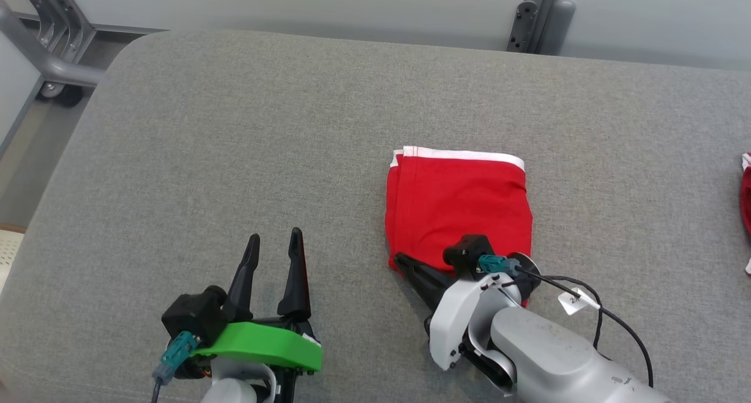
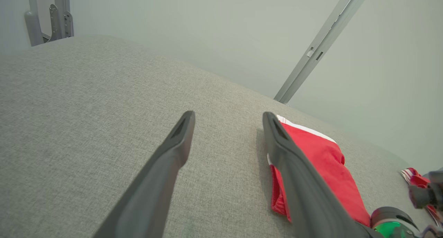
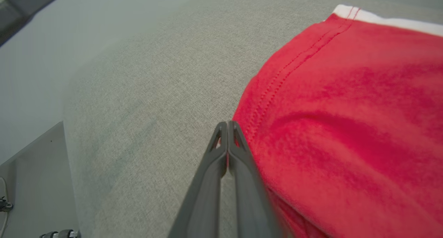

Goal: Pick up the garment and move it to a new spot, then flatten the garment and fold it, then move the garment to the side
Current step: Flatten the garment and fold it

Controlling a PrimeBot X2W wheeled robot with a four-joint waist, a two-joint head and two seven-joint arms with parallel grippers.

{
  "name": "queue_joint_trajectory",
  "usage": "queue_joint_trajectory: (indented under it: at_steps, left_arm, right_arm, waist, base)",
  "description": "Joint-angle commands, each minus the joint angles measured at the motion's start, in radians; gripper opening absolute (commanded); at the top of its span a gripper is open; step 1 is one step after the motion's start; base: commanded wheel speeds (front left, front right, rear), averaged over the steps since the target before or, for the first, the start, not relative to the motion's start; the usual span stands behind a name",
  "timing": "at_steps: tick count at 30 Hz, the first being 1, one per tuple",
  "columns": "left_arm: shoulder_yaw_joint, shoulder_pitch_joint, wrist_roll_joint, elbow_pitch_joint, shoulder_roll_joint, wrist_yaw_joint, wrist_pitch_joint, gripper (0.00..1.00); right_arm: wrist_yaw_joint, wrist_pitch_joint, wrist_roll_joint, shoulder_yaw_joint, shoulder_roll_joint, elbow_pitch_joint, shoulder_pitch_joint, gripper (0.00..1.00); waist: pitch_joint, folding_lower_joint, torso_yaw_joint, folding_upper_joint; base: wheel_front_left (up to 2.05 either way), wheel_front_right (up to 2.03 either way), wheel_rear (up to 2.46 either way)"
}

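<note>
Right tool (image 1: 401,258) clenched at the folded garment's (image 1: 457,209) near corner, likely to drag it aside; left tool (image 1: 274,236) released, idle.

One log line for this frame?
garment: folded, flat on grey cushion | right tool: shut, at its near-left corner | left tool: open, apart

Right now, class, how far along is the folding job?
Done: the red cloth garment with a white band lies folded on the grey fabric surface. In hand: the right gripper, shut, sits at its near-left corner; the left gripper is open, apart. Left: moving it aside.
</note>
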Motion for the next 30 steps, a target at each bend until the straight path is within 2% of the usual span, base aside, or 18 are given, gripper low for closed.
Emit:
queue_joint_trajectory:
  at_steps: [1, 5, 9, 10, 11, 12, 13, 14, 21, 30]
  left_arm:
    - [0.003, 0.006, -0.008, -0.001, 0.0, 0.001, -0.004, 1.0]
    - [0.008, 0.015, -0.008, -0.004, 0.004, 0.004, -0.004, 1.0]
    - [0.018, 0.019, 0.001, -0.009, 0.012, 0.007, -0.005, 1.0]
    - [0.02, 0.02, 0.006, -0.009, 0.016, 0.008, -0.005, 1.0]
    - [0.022, 0.02, 0.012, -0.01, 0.019, 0.007, -0.005, 1.0]
    - [0.024, 0.018, 0.019, -0.012, 0.023, 0.006, -0.005, 1.0]
    - [0.024, 0.015, 0.032, -0.016, 0.028, 0.005, -0.005, 1.0]
    - [0.027, 0.013, 0.047, -0.022, 0.033, 0.008, -0.005, 1.0]
    - [0.05, 0.033, 0.129, -0.033, 0.047, 0.017, -0.004, 1.0]
    - [0.082, 0.069, 0.206, -0.023, 0.048, 0.016, -0.004, 1.0]
  right_arm:
    - [0.0, -0.003, 0.006, -0.002, -0.006, -0.011, -0.01, 0.0]
    - [0.0, -0.003, -0.028, -0.065, -0.022, -0.089, -0.008, 0.0]
    - [0.0, -0.003, -0.098, -0.211, -0.046, -0.197, 0.035, 0.0]
    - [0.0, -0.003, -0.123, -0.254, -0.05, -0.226, 0.049, 0.13]
    - [0.0, -0.003, -0.146, -0.289, -0.053, -0.25, 0.063, 0.33]
    - [0.0, -0.003, -0.172, -0.334, -0.056, -0.276, 0.08, 0.45]
    - [0.0, -0.003, -0.202, -0.382, -0.057, -0.304, 0.097, 0.92]
    - [0.0, -0.003, -0.229, -0.428, -0.057, -0.327, 0.121, 1.0]
    - [0.0, -0.003, -0.391, -0.697, -0.016, -0.467, 0.284, 1.0]
    - [0.0, -0.003, -0.49, -0.898, 0.042, -0.59, 0.464, 1.0]
  waist:
    - [-0.002, 0.0, -0.003, 0.0]
    - [-0.012, 0.0, -0.017, 0.0]
    - [-0.028, 0.0, -0.037, 0.0]
    - [-0.033, 0.0, -0.043, 0.0]
    - [-0.037, 0.0, -0.047, 0.0]
    - [-0.042, 0.0, -0.053, 0.0]
    - [-0.047, 0.0, -0.059, 0.0]
    - [-0.052, 0.0, -0.065, 0.0]
    - [-0.076, 0.0, -0.108, 0.0]
    - [-0.105, 0.0, -0.162, 0.0]
  base:
    - [0.0, 0.0, 0.0]
    - [0.0, 0.0, 0.0]
    - [0.0, 0.0, 0.0]
    - [0.0, 0.0, 0.0]
    - [0.0, 0.0, 0.0]
    - [0.0, 0.0, 0.0]
    - [0.0, 0.0, 0.0]
    - [0.0, 0.0, 0.0]
    - [0.0, 0.0, 0.0]
    - [0.0, 0.0, 0.0]
